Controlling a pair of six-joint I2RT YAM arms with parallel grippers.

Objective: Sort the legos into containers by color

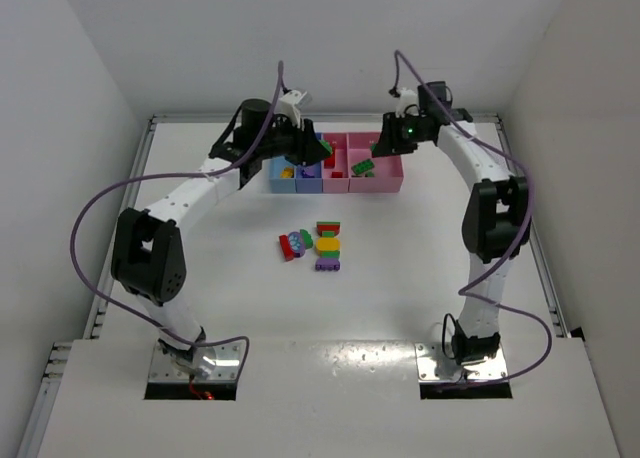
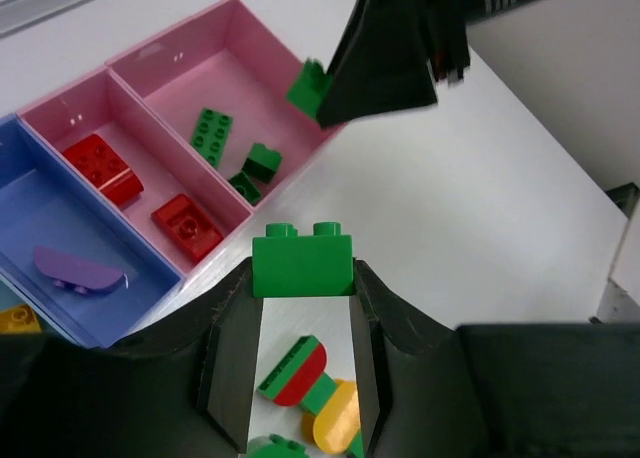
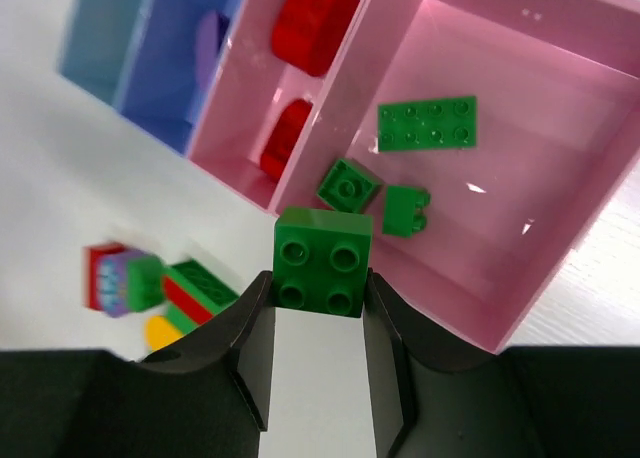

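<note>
Bricks held: my left end effector [image 2: 302, 290] pinches a green brick [image 2: 302, 263], my right end effector [image 3: 318, 294] a square green brick [image 3: 323, 262], wide pink bin [image 3: 545, 118] at one o'clock.

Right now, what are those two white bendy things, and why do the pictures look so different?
They are two robot arms bolted to a table. One picture looks down from above; the other two come from little cameras on each wrist. Each end effector is a two-finger pincher. The left end effector pinches a green brick; the right end effector pinches a square green brick near the wide pink bin. More bricks lie in a loose pile before the bins.
</note>
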